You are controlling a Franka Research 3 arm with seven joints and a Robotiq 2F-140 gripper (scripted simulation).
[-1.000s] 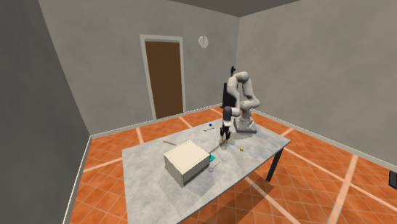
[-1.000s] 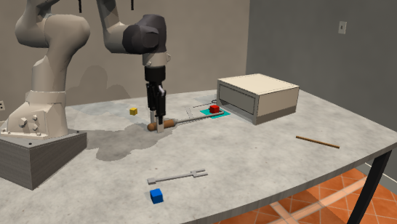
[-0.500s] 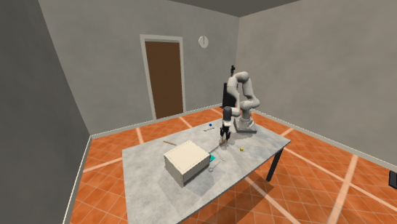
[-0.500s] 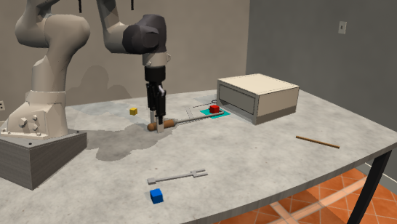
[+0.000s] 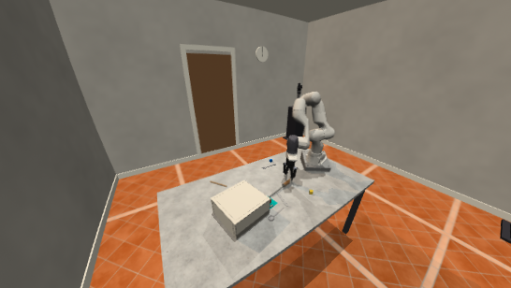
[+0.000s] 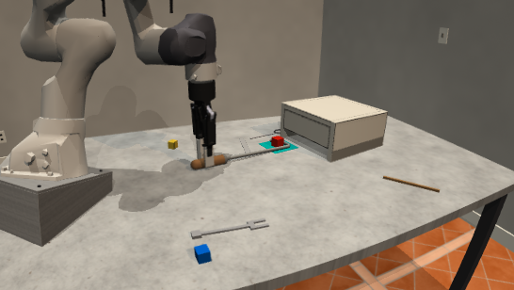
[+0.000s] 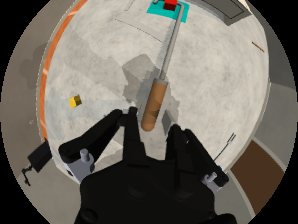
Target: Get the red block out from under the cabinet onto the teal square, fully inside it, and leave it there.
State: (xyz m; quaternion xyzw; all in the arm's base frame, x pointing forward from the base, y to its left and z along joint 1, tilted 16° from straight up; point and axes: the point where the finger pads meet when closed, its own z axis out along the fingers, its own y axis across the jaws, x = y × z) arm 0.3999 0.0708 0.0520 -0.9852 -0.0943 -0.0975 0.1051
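1. Top view: the gripper (image 5: 289, 177) (image 6: 204, 158) (image 7: 152, 111) is down on the robot's side of the cabinet (image 5: 240, 201) (image 6: 334, 111) (image 7: 229, 11), well apart from it. The teal square (image 5: 273, 203) (image 6: 268, 147) (image 7: 159, 10) shows just beside the cabinet; the red block cannot be made out.
2. Exterior view: the red block (image 6: 278, 141) (image 7: 170, 4) sits on the teal square, out in front of the cabinet's front. The hook tool (image 6: 251, 153) (image 7: 170, 50) reaches towards the cabinet, its bent end beside the block.
3. Wrist view: the fingers are partly spread and released, astride the tool's wooden handle (image 6: 219, 160) (image 7: 154, 102), on the side away from the cabinet. The block is cut off by the frame edge.

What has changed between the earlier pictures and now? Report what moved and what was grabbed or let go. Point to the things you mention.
Nothing has visibly moved, been taken hold of or let go. The gripper (image 5: 289, 178) (image 6: 204, 159) (image 7: 152, 111) stays open astride the brown handle (image 5: 286, 183) (image 6: 219, 160) (image 7: 155, 100), and the red block (image 6: 278, 141) (image 7: 170, 4) stays on the teal square (image 5: 273, 203) (image 6: 268, 146) (image 7: 158, 10).
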